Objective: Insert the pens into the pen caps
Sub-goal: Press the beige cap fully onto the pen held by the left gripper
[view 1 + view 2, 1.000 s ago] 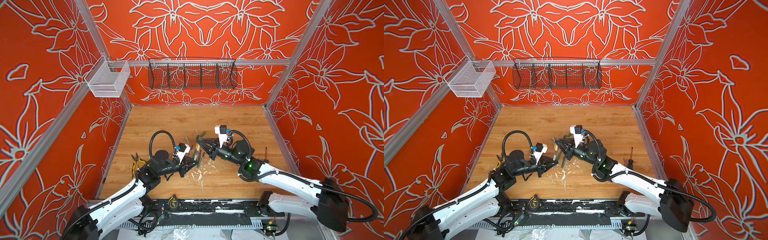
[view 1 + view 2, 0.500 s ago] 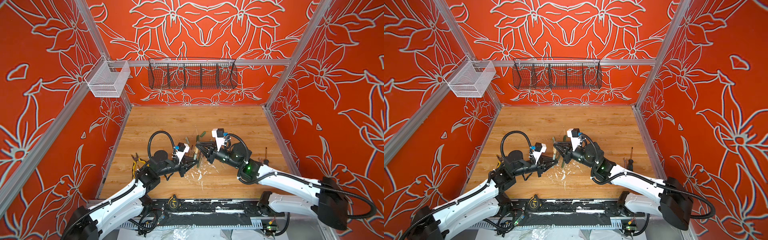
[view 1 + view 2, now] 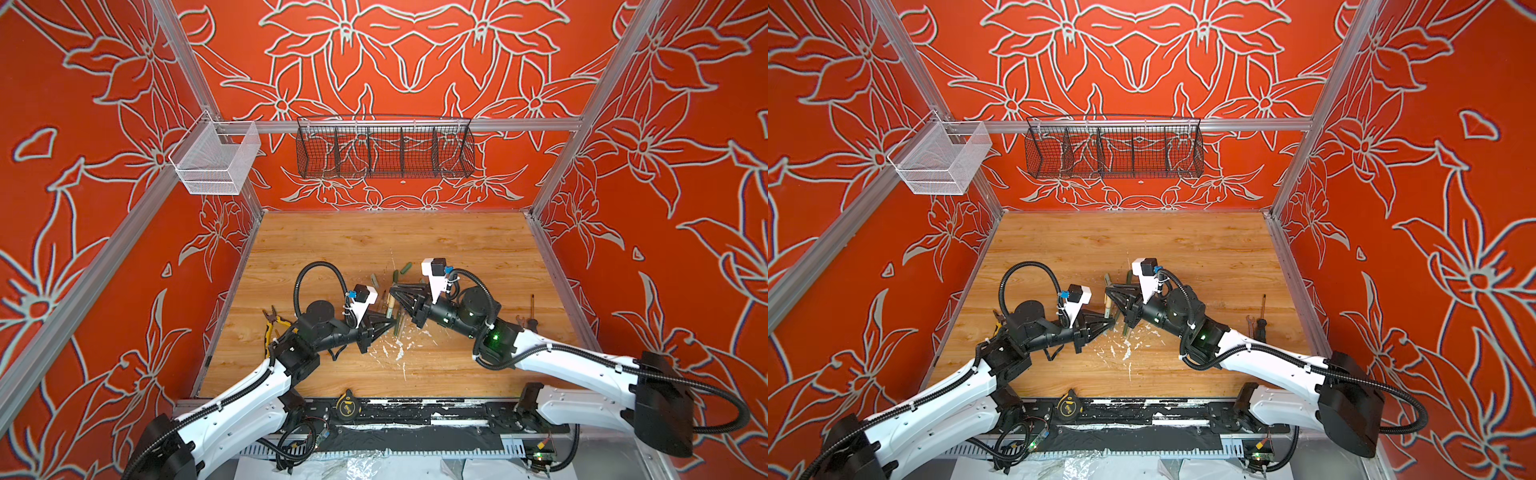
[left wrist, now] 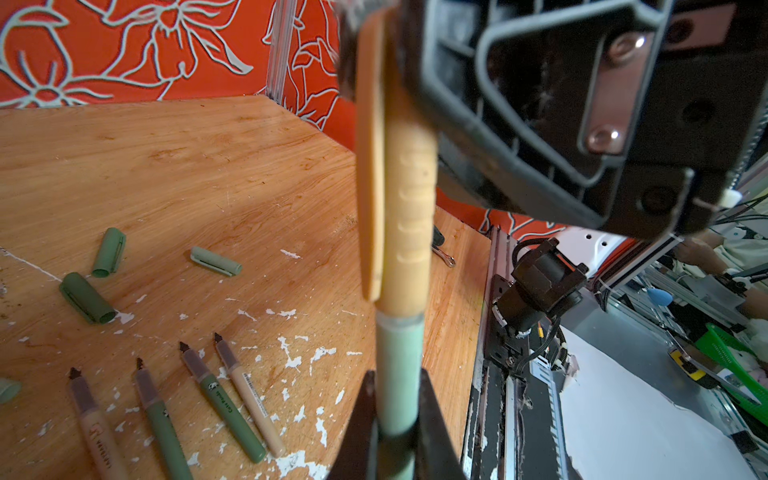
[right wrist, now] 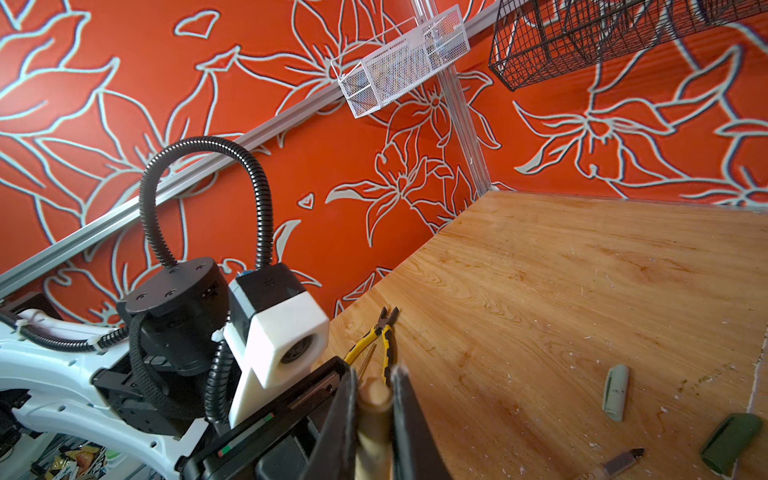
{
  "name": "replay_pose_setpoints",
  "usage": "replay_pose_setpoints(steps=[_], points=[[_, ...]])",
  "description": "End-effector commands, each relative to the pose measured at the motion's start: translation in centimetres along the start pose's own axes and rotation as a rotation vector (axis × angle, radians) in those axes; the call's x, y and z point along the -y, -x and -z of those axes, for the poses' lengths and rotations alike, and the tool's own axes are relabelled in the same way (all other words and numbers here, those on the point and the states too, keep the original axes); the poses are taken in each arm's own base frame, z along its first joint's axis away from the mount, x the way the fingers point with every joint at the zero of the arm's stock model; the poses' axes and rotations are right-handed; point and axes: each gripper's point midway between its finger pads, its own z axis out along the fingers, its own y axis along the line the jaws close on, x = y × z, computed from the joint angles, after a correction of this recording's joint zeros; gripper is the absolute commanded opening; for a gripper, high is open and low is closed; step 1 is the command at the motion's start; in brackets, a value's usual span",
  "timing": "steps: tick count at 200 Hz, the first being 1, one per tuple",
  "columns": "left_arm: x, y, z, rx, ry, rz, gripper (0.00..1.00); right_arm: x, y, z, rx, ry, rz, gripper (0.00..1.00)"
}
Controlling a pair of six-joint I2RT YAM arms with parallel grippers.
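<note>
- Over the middle of the counter [image 3: 457, 249], the two arms meet nose to nose, lifted clear of the wood.
- Left tool [image 4: 397, 415] is clamped on the pale green pen [image 4: 399, 365], jaws tight on the barrel.
- Right tool [image 5: 374, 399] is pinched on the tan cap [image 4: 409, 199], and the cap's mouth sits over the pen's front end, with a thin seam showing at the collar.
- Call it the mating step: this pair is joined, though I can't tell whether it has clicked fully home.
- Next move, I'd say, is a short straight push along the barrel. Then one tool lets go so the capped pen can be laid down.
- Waiting below are four loose pens [image 4: 220, 403] lying side by side with bare tips, and loose caps [image 4: 109, 252] scattered just beyond those tips.
</note>
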Motion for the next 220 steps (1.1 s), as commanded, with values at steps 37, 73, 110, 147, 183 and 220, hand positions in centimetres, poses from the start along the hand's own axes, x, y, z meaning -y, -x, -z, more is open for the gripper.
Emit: replay_pose_setpoints(steps=[37,73,110,147,183,220], points=[[0.6,2.4,0.8,0.094,-0.001,-0.057,0.0,0.3,-0.8,0.1,-0.105,-0.047,-0.034,0.0],[1.1,3.2,1.3,0.127,-0.008,-0.076,0.0,0.4,-0.8,0.9,-0.068,-0.042,-0.086,0.0],[1.5,2.7,1.3,0.118,-0.036,-0.074,0.0,-0.1,0.6,1.6,-0.028,-0.043,-0.108,0.28],[2.8,2.2,1.4,0.092,-0.114,-0.091,0.0,-1.2,2.2,2.3,-0.01,-0.012,-0.108,0.65],[4.0,2.1,1.4,0.068,-0.182,-0.099,0.0,-2.7,2.3,1.9,-0.06,0.055,-0.105,0.77],[5.1,2.3,1.2,0.043,-0.258,-0.095,0.0,-4.7,2.1,0.8,-0.116,0.158,-0.097,0.76]])
